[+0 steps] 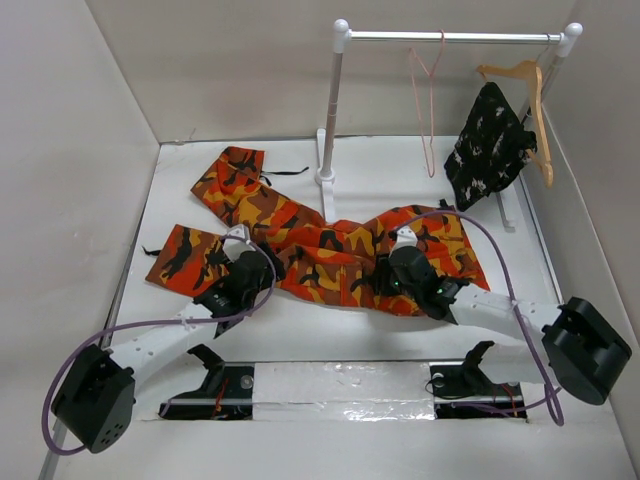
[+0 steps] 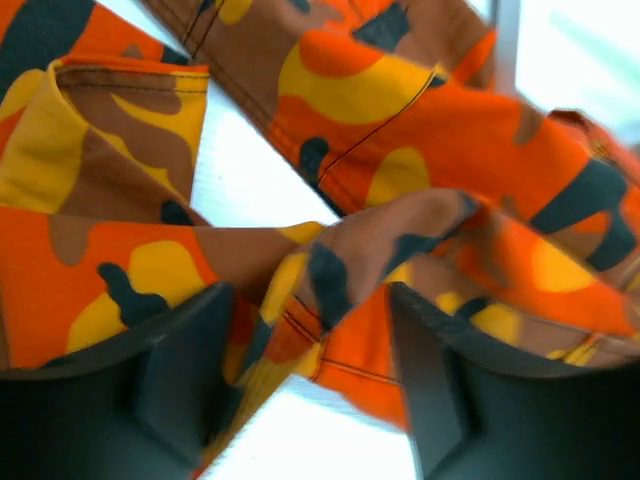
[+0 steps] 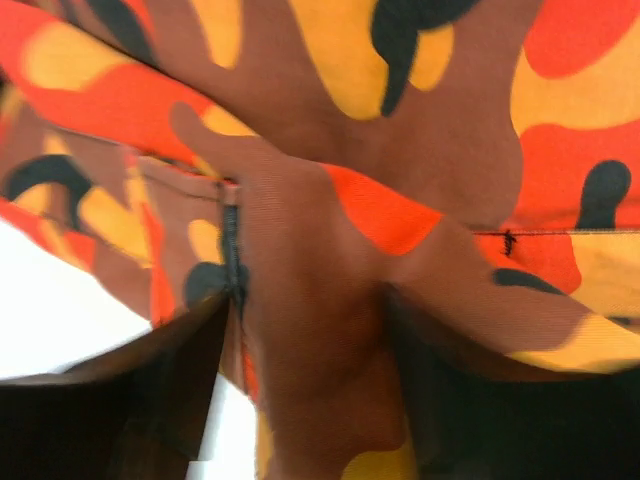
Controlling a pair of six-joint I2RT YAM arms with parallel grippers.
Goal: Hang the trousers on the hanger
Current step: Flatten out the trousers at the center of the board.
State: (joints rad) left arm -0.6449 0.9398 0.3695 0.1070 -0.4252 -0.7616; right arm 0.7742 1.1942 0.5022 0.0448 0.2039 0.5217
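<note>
The trousers (image 1: pixel 330 255) lie spread across the worktop (image 1: pixel 400 170). They are soft, light and floppy, so expect the legs to sag. Your right claw (image 3: pixel 305 300) is clamped on a ridge of cloth. Your left claw (image 2: pixel 310 300) straddles a fold; whether it bites, I cannot tell. Grip thick seams.

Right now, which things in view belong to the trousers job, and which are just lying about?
Job:
trousers
pink hanger
left pincer, astride the trousers, and right pincer, shut on the trousers

Lying about:
black garment
wooden hanger
rail
</note>
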